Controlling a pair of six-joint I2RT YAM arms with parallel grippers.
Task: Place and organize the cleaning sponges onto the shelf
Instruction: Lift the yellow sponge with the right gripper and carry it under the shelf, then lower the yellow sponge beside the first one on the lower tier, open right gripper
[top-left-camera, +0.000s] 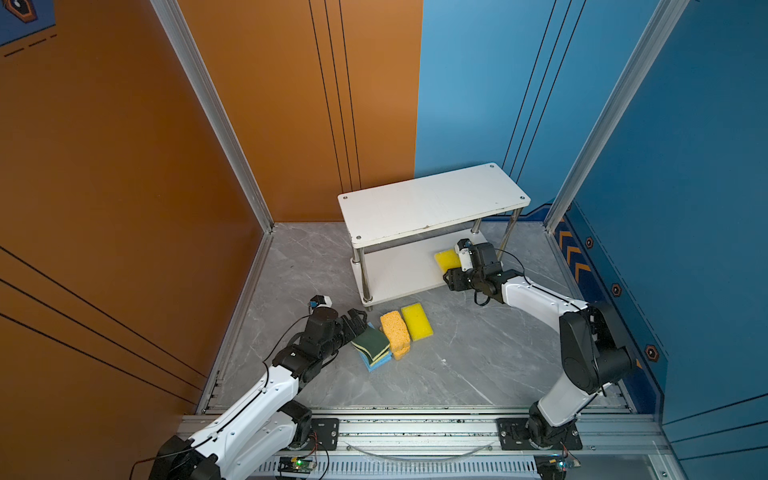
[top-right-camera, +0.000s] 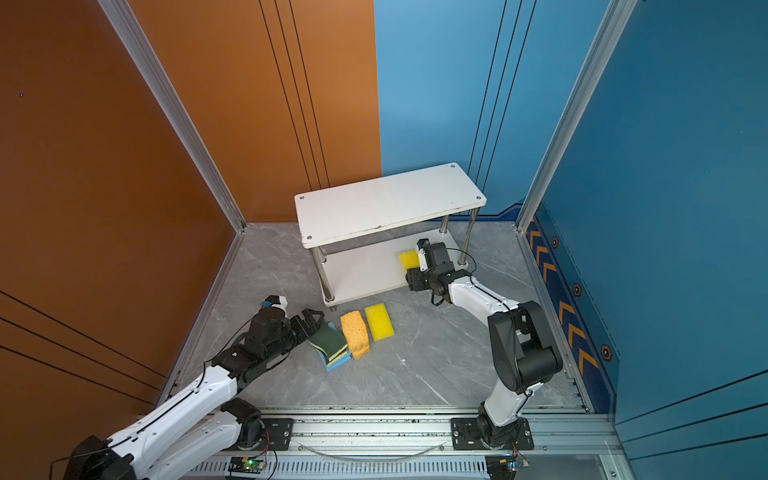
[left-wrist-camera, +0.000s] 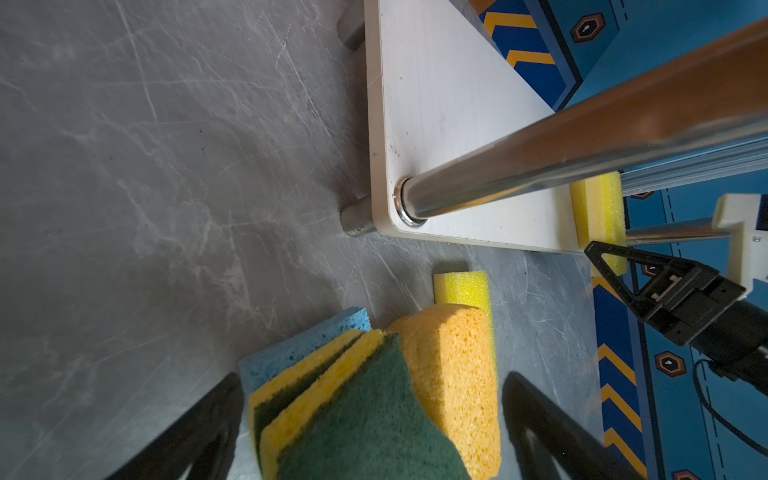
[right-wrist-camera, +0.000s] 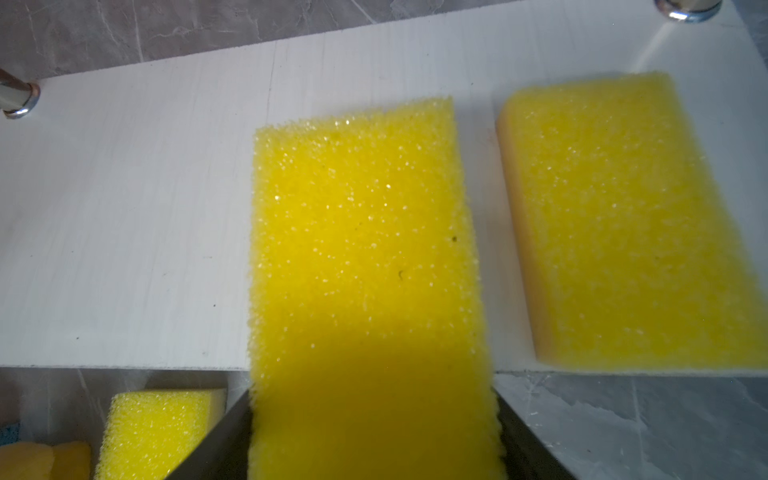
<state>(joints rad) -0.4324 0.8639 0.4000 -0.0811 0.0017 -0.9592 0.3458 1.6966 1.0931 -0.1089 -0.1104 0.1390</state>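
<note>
- The shelf stands just right of centre in both top views, on the grey marbled floor. It has two white boards on chrome posts.
- The right claw reaches in from the right of the frame to the right end of the lower board. Its jaws are closed on the two sides of a yellow sponge.
- The right wrist view shows that sponge pinched at its near end, with the far part out over the lower board. I cannot tell whether it rests on the board.
- A second yellow sponge lies flat on the lower board, just beside the gripped one and not touching it. It is hidden in both top views.
- A third yellow sponge lies on the floor in the lower middle of the frame, in front of the shelf.
- Just left of it are two orange sponges, one on the other.
- Left of those, two green-topped sponges lie tilted on a blue sponge.
- The left claw comes in from the lower left and sits at the left end of that pile.
- Its jaws are spread wide. In the left wrist view its fingers stand on either side of the green-topped and orange sponges, gripping nothing.
</note>
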